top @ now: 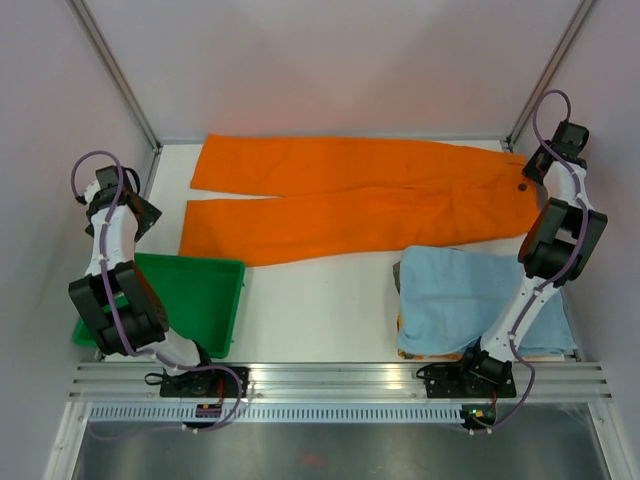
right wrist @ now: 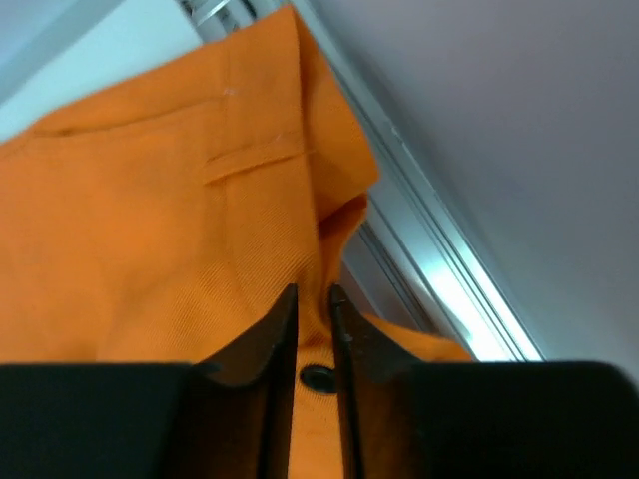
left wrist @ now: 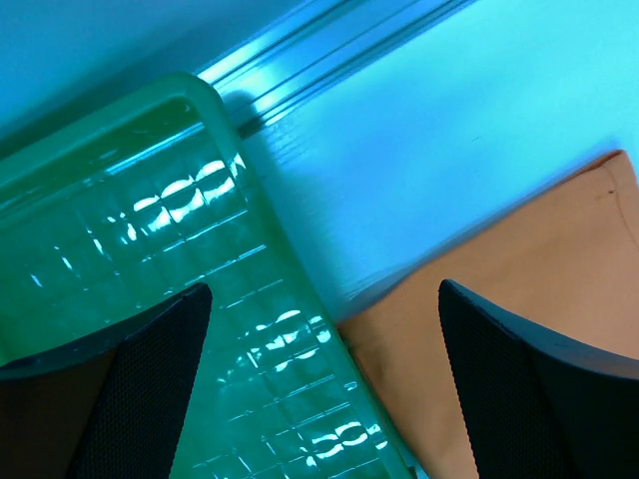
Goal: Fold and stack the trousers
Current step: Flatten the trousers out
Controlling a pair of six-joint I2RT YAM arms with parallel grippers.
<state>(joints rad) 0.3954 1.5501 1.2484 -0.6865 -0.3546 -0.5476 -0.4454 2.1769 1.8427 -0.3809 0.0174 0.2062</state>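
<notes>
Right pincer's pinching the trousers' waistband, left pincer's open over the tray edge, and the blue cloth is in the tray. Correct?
No, the blue cloth is not in the tray; the top view shows it near the base of the right arm, apart from the tray. The rest stands: right pincer pinches the trousers at the waistband, left pincer open over the tray edge.

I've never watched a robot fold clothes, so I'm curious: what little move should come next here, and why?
Probably the left claw should shift from above the green tray to the nearby leg hem and close. It hangs open, while the right claw looks pinched on the waistband of the trousers, so only one end is held.
</notes>
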